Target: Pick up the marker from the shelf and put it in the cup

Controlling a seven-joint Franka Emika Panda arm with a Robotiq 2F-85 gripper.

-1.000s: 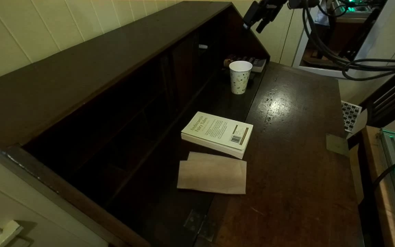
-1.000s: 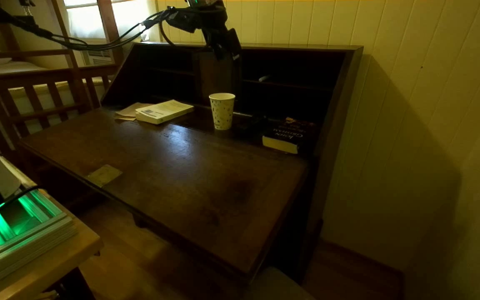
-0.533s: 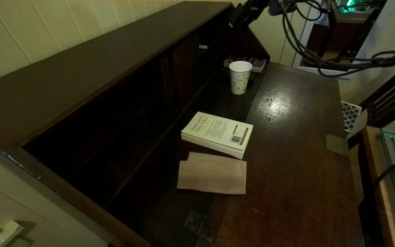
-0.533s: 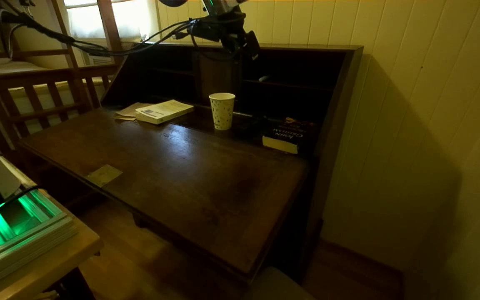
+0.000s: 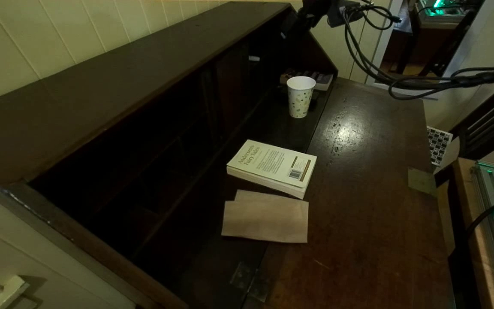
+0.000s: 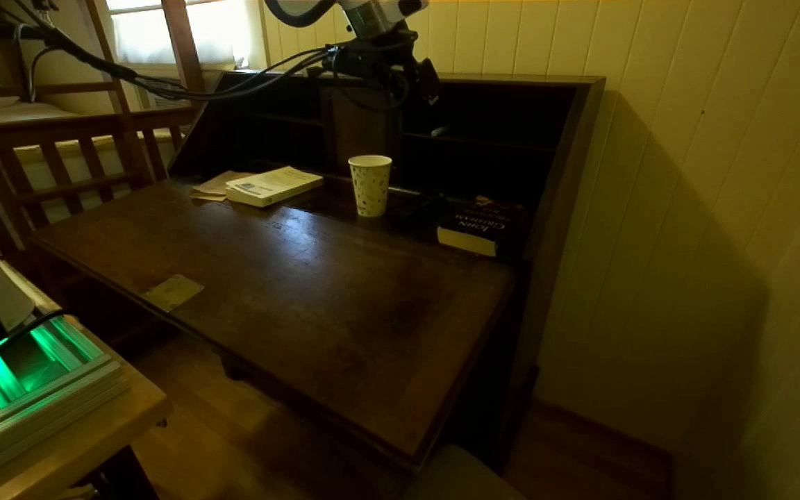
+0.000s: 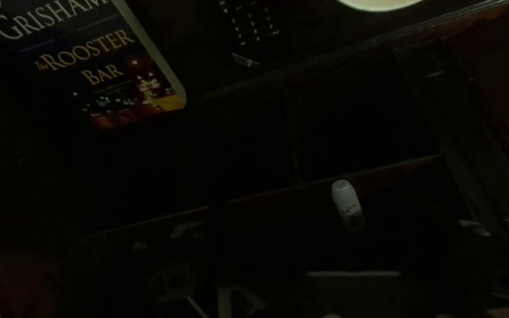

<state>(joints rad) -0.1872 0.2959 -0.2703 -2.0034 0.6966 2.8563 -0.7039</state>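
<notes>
The marker lies in the upper right compartment of the dark-brown shelf (image 5: 165,56). Its white end sticks out over the board's edge in both exterior views (image 5: 254,58) (image 6: 439,130) and the wrist view (image 7: 347,205); the rest is lost in the dark. The cup, white with small specks, stands upright on the desk below in both exterior views (image 5: 300,99) (image 6: 370,187). Only its rim shows in the wrist view (image 7: 378,4). My gripper (image 6: 419,94) hangs in front of the shelf's upper opening, above the marker and apart from it. In the dark wrist view its fingers (image 7: 188,229) stand wide apart, empty.
A dark book (image 6: 473,226) lies at the desk's end under the gripper. A white-covered book (image 5: 272,167) and brown paper (image 5: 266,219) lie further along. A dark remote-like object (image 7: 252,24) lies near the cup. Upright dividers split the compartments. Cables (image 5: 371,68) hang from the arm.
My gripper has moved across the front of the shelf and inward toward the marker's compartment, slowing in the last half second. The marker, cup and books have not moved.
</notes>
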